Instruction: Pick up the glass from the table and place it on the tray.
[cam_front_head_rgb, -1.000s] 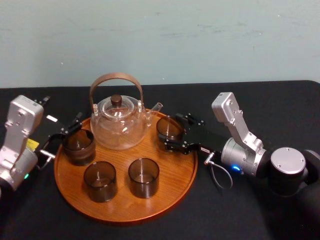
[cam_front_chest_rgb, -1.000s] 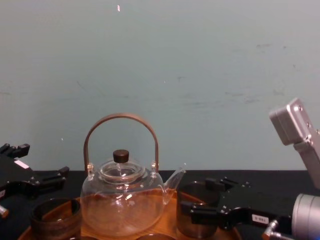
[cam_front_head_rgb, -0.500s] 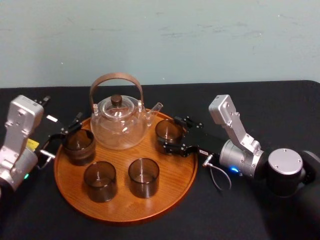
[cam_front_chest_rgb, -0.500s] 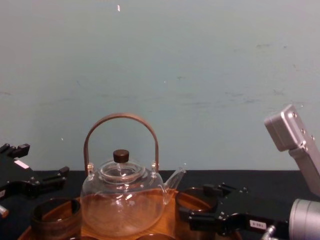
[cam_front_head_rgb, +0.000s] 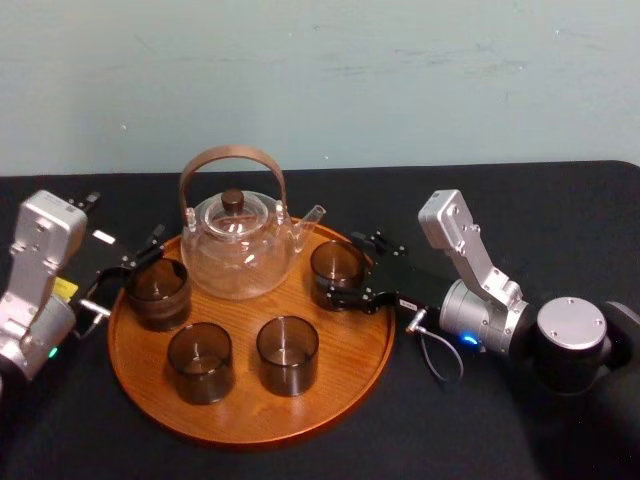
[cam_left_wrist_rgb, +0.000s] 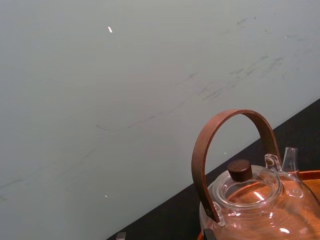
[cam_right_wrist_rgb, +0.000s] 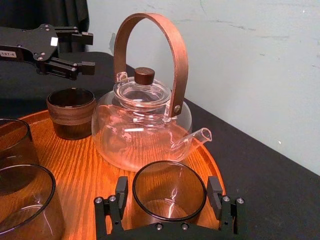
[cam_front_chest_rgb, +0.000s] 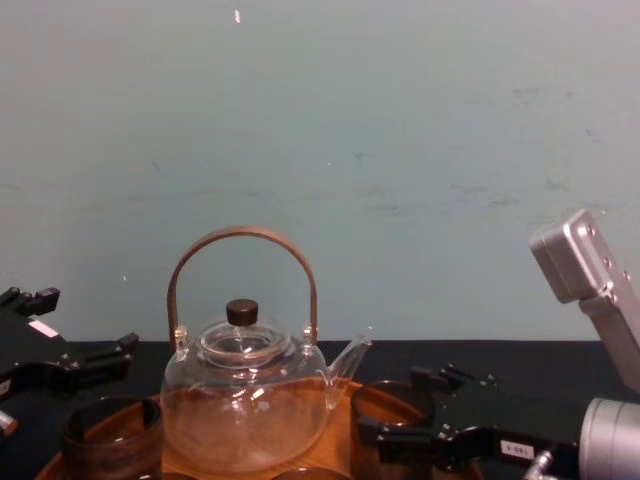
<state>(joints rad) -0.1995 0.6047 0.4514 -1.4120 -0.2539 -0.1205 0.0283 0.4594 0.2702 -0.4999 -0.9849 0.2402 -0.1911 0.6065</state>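
While right gripper (cam_front_head_rgb: 340, 270) straddles glass (cam_right_wrist_rgb: 169, 190) on tray (cam_front_head_rgb: 250, 425), teapot spout (cam_right_wrist_rgb: 197, 136) just beside.

Centre of the table (cam_front_head_rgb: 500, 200): the tray (cam_front_head_rgb: 340, 385). On its far part, a teapot (cam_front_head_rgb: 238, 250), spout towards the right. On the tray's left side, just left of the teapot, a left glass (cam_front_head_rgb: 157, 292). Nearer, left of centre, a near-left glass (cam_front_head_rgb: 200, 361); just right of that, a near-middle glass (cam_front_head_rgb: 287, 353). On the right side, near the spout, the right glass (cam_front_head_rgb: 337, 262), inside the right gripper (cam_front_head_rgb: 338, 268), reaching in over the right rim. By the far-left rim, near the left glass, the left gripper (cam_front_head_rgb: 135, 255).
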